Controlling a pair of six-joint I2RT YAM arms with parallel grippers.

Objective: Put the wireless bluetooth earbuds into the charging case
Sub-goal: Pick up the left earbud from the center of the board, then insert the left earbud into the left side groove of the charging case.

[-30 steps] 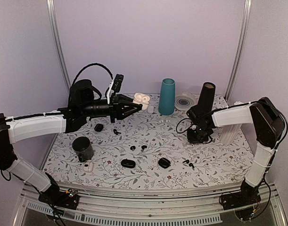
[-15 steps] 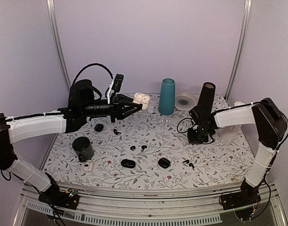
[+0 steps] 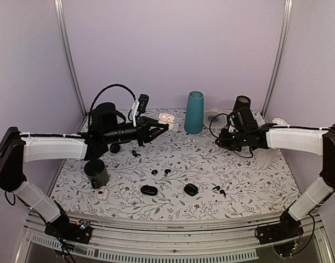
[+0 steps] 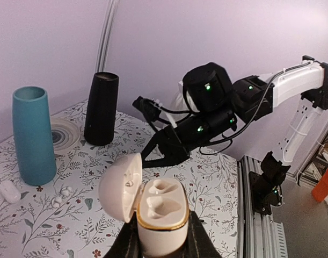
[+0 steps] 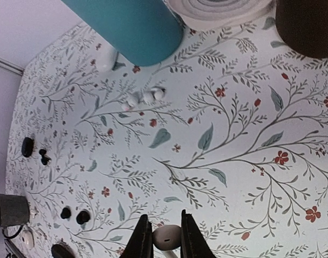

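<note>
My left gripper (image 4: 158,239) is shut on an open cream charging case (image 4: 155,207) (image 3: 166,117), held above the table's back left. Its lid is swung to the left and both sockets show bare. My right gripper (image 5: 162,236) (image 3: 221,141) hovers above the table's back right, shut on a small white earbud (image 5: 167,236). In the left wrist view its closed tips (image 4: 146,160) point toward the case, a short way off. Two glossy black earbuds (image 3: 154,172) (image 5: 82,216) lie mid-table, and more black earbuds (image 3: 216,189) lie at the front right. A loose pair of white earbuds (image 5: 145,98) lies near the teal cup.
At the back stand a teal cup (image 3: 194,112), a tall black cylinder (image 3: 241,109) and a ringed disc (image 3: 215,118). Closed black cases (image 3: 148,190) (image 3: 191,189) lie near the front. A dark cup (image 3: 96,172) and a small white case (image 3: 103,193) sit front left.
My right arm has lifted off the table with the white earbud in its jaws. The left arm shifted slightly right, still holding the open case.
</note>
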